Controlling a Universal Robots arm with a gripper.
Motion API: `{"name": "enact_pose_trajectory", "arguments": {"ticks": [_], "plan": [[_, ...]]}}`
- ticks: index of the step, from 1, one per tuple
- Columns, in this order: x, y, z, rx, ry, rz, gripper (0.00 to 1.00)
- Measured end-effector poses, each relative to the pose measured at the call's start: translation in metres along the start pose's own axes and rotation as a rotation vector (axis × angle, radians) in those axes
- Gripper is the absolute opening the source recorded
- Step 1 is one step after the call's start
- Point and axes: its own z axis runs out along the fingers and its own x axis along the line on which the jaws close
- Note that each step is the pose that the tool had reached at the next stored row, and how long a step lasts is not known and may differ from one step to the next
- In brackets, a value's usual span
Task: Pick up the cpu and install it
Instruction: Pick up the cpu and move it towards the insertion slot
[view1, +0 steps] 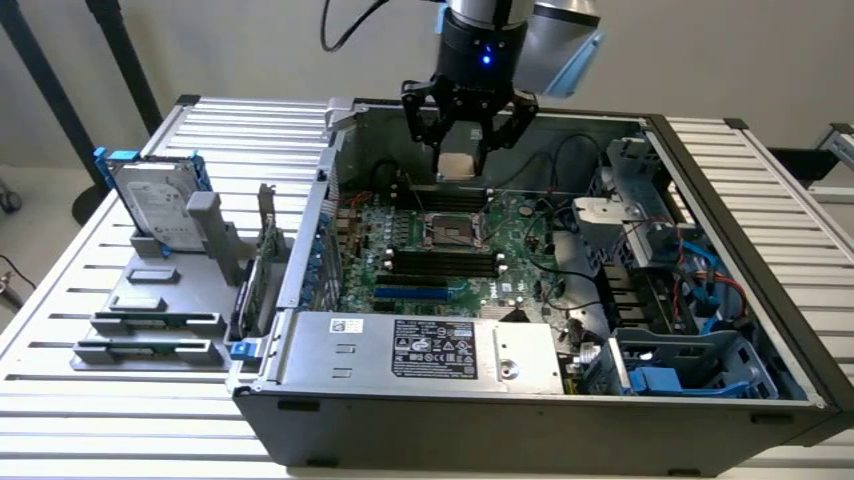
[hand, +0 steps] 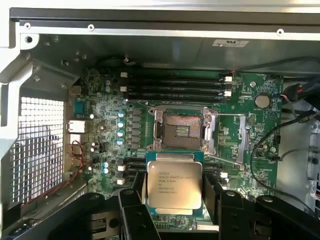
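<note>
The cpu (hand: 174, 184) is up in the air, a thin square chip with its silvery lid facing the wrist camera. The dark fingers (hand: 131, 207) of the gripper (view1: 461, 152) are clamped on two opposite edges of it. From where I stand it hangs inside the open computer case (view1: 534, 400), above the motherboard (view1: 523, 272) and toward the case's far wall. The socket (hand: 182, 131) lies bare near the middle of the board with its metal frame swung open. In the wrist view it shows clear of the chip, not covered by it. I'd judge the chip light and stiff but delicate. The lid looks smooth enough to slip, and the underside contacts would not take a knock. The edges look like the right place to hold it, kept level.
</note>
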Motion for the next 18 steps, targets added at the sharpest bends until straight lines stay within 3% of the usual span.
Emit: {"name": "enact_pose_trajectory", "arguments": {"ticks": [18], "plan": [[-0.011,0.0206,0.0333,-0.0015,-0.0015,0.029,0.55]]}}
